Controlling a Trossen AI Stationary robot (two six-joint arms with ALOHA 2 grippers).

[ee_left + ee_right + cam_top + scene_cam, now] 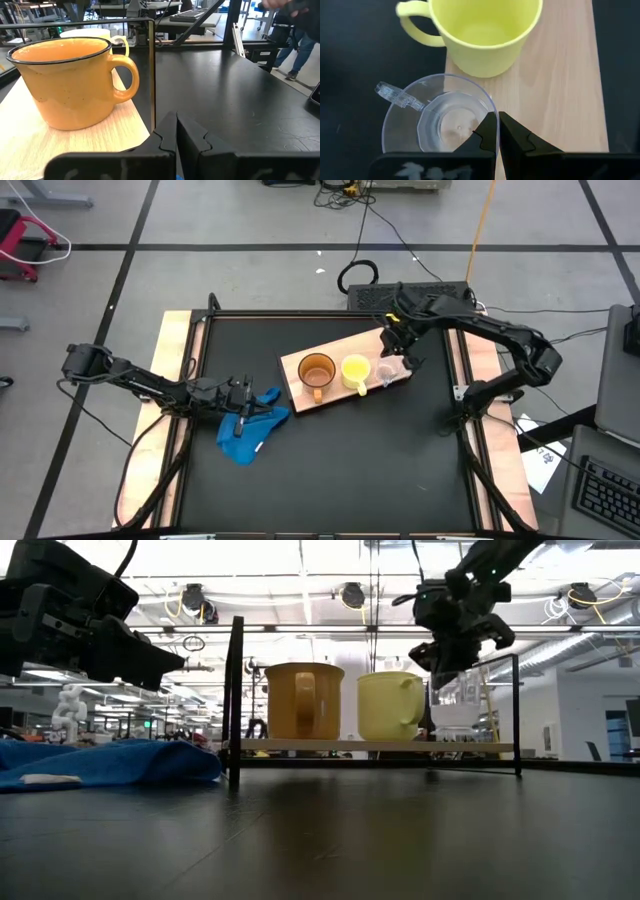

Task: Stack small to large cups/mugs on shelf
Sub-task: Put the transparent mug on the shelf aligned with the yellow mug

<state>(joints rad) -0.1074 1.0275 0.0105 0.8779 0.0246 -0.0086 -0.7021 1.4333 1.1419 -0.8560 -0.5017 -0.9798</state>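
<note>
Three vessels stand upright on their bases in a row on the light-wood shelf (300, 395): the orange-brown mug (316, 370), the yellow mug (355, 370) and the clear plastic cup (386, 372). My right gripper (398, 348) is shut and points down over the clear cup (440, 120), its tips (497, 131) pinching the cup's rim. My left gripper (262, 404) is shut and points level toward the orange-brown mug (70, 80), short of the shelf's near-left corner.
A blue cloth (250, 428) lies crumpled on the black tabletop under and beside my left gripper. Thin black frame posts (236, 700) stand around the table. People move in the room beyond (295, 30).
</note>
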